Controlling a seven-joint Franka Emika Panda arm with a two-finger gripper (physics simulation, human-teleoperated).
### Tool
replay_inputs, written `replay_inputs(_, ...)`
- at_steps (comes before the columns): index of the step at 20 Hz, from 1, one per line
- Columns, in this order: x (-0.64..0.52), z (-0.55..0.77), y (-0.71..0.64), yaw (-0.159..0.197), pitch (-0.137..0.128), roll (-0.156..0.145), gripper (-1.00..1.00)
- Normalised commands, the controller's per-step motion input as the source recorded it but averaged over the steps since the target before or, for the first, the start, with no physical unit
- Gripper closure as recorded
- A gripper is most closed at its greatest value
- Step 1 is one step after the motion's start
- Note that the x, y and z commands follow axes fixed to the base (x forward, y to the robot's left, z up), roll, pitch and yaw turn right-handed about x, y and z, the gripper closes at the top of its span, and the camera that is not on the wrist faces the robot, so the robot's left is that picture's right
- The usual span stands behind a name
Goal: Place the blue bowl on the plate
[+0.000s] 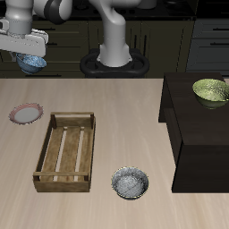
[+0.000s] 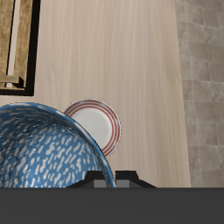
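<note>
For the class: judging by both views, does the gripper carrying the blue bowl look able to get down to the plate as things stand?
Probably yes. The gripper holds the blue bowl in the air, back from the plate. The plate is bare, and the wooden tray lies off to one side.

Blue bowl point(image 2: 48, 149) fills the near view, mottled blue-and-white inside, rim dark, sitting right up against the hand's dark body. Past its rim lies the plate point(image 2: 98, 122), red-rimmed, pale centre, partly covered by the bowl. Pale wooden table point(image 2: 114, 52) beneath, wooden tray point(image 2: 16, 44) at the edge.
</note>
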Motion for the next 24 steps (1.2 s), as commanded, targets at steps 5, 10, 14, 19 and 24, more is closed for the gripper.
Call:
replay_inputs(5,0.04,0.06,-0.09,0.005,-0.023,-0.03,1.0)
replay_inputs(10,0.1,-0.21,0.09,-0.002,0.03,0.009,1.0)
replay_inputs(14,0.14,-0.38,0.19,0.015,0.051,0.035,1.0)
replay_inputs(19,0.15,-0.26,0.15,-0.001,0.031,0.021,1.0)
replay_inputs(24,0.14,-0.17,-0.01,-0.002,0.015,-0.014,1.0)
